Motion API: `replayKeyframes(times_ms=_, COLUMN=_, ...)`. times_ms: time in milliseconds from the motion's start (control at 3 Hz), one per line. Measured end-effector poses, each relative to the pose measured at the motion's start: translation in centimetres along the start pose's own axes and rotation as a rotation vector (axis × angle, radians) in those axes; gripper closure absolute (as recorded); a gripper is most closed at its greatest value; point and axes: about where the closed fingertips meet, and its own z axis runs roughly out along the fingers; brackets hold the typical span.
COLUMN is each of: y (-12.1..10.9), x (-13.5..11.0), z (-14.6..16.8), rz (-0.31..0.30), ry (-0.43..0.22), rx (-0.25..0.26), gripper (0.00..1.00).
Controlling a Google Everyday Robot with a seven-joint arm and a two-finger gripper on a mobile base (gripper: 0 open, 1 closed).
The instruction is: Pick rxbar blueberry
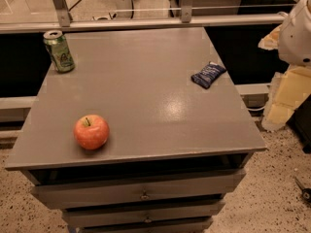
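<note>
The rxbar blueberry [209, 74] lies flat on the grey table top [141, 91], right of centre in the frame and near the top's right edge. The gripper is in frame at the right edge, and it is open. A white rounded part of the arm [297, 33] shows at the upper right edge.

The main risk is probably a nudge rather than a grasp. The wrapper sits low on a smooth, slightly glossy surface, so a descent that stops short could close above it. One that lands off-centre could push it toward the right edge and off the table. Closing along the bar's length rather than across it would likely crumple a crinkled end and let it slip.

The bar's long axis runs diagonally, from lower left to upper right of the frame, with one end pointing toward the far right corner. The green can [58, 51] and apple [91, 131] sit well apart from it, on the left.
</note>
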Motion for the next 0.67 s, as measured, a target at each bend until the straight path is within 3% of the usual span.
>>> replayKeyframes(times_ms=333, y=-0.2, x=-0.1, z=0.0, rz=-0.005, ry=-0.008, rx=0.011, gripper=0.0)
replayKeyframes(times_ms=667, y=-2.5, x=-0.1, z=2.1, rz=-0.043, ry=-0.028, rx=0.027, gripper=0.0)
